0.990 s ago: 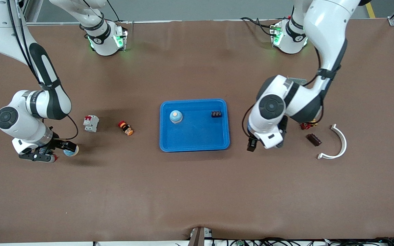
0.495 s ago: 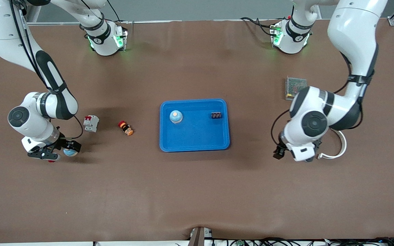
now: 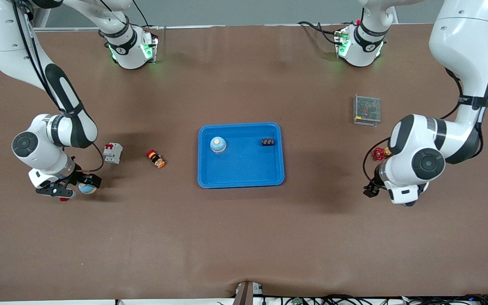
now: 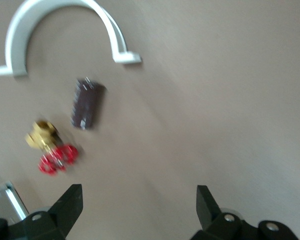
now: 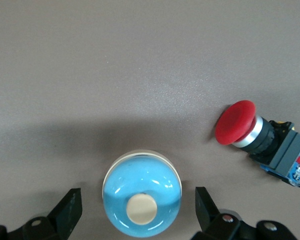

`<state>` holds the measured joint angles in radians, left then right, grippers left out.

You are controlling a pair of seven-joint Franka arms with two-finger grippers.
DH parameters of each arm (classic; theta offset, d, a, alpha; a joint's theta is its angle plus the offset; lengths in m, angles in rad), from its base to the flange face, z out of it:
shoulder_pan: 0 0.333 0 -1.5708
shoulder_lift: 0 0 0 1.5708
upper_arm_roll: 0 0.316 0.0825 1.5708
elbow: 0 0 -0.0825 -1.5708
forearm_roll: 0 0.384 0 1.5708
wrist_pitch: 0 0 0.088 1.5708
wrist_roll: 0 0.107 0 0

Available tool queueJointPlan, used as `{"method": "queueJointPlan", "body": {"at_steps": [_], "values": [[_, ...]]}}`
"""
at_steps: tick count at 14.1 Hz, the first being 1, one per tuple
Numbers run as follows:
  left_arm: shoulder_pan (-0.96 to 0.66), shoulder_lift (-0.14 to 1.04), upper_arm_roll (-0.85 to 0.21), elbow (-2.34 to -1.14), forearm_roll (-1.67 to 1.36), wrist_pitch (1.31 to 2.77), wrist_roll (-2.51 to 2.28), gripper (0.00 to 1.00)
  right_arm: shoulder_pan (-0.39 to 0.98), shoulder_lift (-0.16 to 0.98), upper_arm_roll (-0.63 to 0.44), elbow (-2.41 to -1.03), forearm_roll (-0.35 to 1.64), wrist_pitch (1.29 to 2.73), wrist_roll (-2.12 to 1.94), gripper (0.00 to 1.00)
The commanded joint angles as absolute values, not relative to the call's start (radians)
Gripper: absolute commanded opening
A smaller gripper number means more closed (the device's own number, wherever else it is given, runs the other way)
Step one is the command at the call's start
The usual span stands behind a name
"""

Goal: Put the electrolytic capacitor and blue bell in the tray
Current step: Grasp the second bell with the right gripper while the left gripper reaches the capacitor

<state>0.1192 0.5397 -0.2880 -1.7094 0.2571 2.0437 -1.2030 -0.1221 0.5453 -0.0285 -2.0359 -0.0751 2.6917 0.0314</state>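
Observation:
The bright-blue tray [image 3: 244, 180] lies mid-table. A blue bell with a cream button [image 3: 217, 144] and a small black part [image 3: 268, 142] lie in it. A second blue bell [image 5: 142, 195] stands on the table toward the right arm's end and also shows in the front view [image 3: 87, 188]. My right gripper [image 5: 138, 210] is open and low over this bell, one finger on each side, not touching it. The dark brown electrolytic capacitor [image 4: 87, 103] lies on the table toward the left arm's end; the left arm hides it in the front view. My left gripper [image 4: 138, 210] is open and empty over bare table beside the capacitor.
A white curved bracket [image 4: 60, 30] and a red-handled brass valve [image 4: 51, 150] lie beside the capacitor. A metal mesh box [image 3: 367, 110] sits nearer the left arm's base. A red push button [image 5: 260, 135] lies by the second bell. A white breaker [image 3: 112, 153] and an orange-black part [image 3: 156, 159] lie toward the tray.
My left arm has swung away from the tray toward its own end of the table. My right gripper has shifted slightly and stayed around the second bell.

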Motion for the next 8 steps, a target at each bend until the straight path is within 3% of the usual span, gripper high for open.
{"method": "queueJointPlan", "body": {"at_steps": [1, 8], "values": [[0.175, 0.54, -0.299, -1.77, 0.31, 2.109, -1.154, 1.0, -0.152, 0.563, -0.012, -2.019, -0.095, 2.697, 0.029, 1.0], [0.262, 0.561, -0.299, -1.882, 0.428, 2.275, -1.085, 1.0, -0.155, 0.575, -0.012, -2.01, -0.092, 2.694, 0.04, 1.0]]}}
